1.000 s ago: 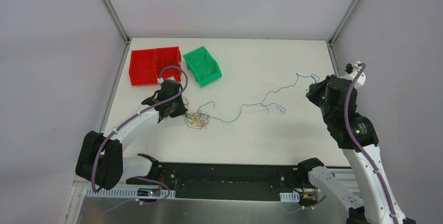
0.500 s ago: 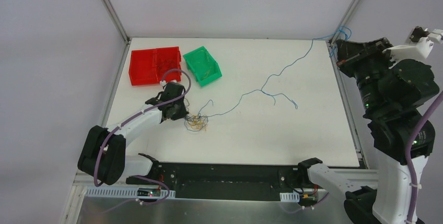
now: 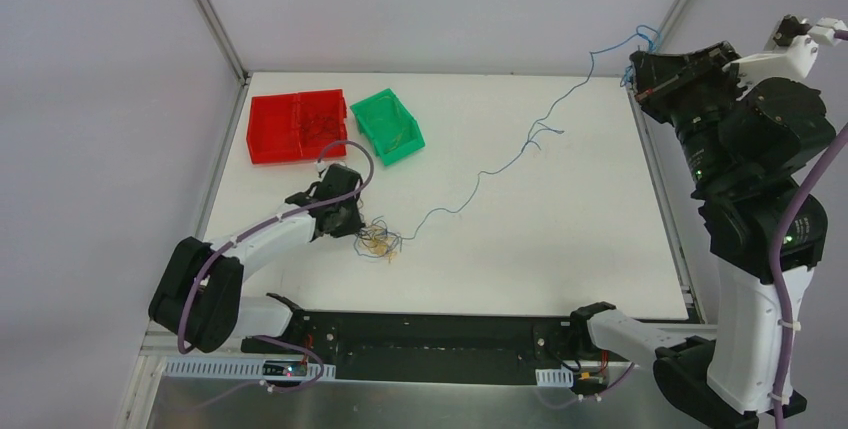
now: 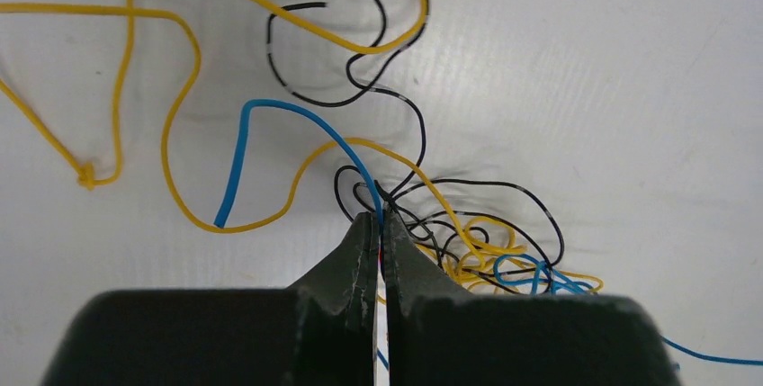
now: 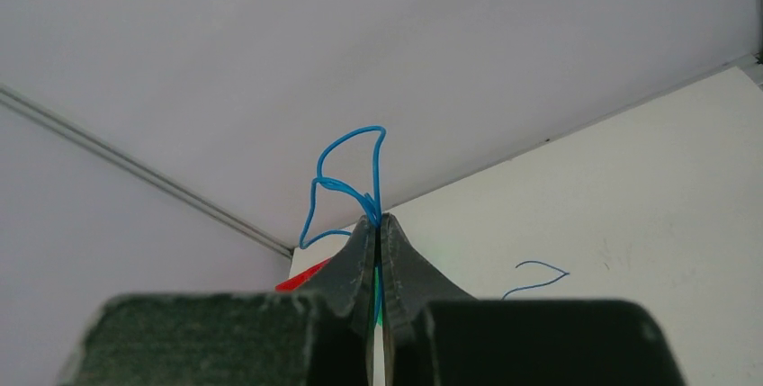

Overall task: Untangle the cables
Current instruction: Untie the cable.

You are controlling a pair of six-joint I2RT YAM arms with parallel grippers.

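Observation:
The cables form a small clump [image 3: 378, 241] of yellow, black and blue wires on the white table, left of centre. My left gripper [image 3: 357, 232] is down at the clump's left side. In the left wrist view it [image 4: 379, 224] is shut on strands of the clump [image 4: 468, 251], with a blue strand [image 4: 270, 109] running into the jaws. One long blue cable [image 3: 480, 175] stretches from the clump up to my right gripper [image 3: 636, 77], raised above the far right corner. That gripper [image 5: 379, 220] is shut on the blue cable [image 5: 346, 148], whose end loops above its tips.
A red bin [image 3: 297, 126] and a green bin [image 3: 388, 126] stand at the back left, each with a few thin wires inside. Frame posts rise at both back corners, and the right arm is close to the right one.
My right gripper has swung up and back to the far right corner, drawing the blue cable out longer and straighter. The left gripper and clump have shifted slightly toward the near edge.

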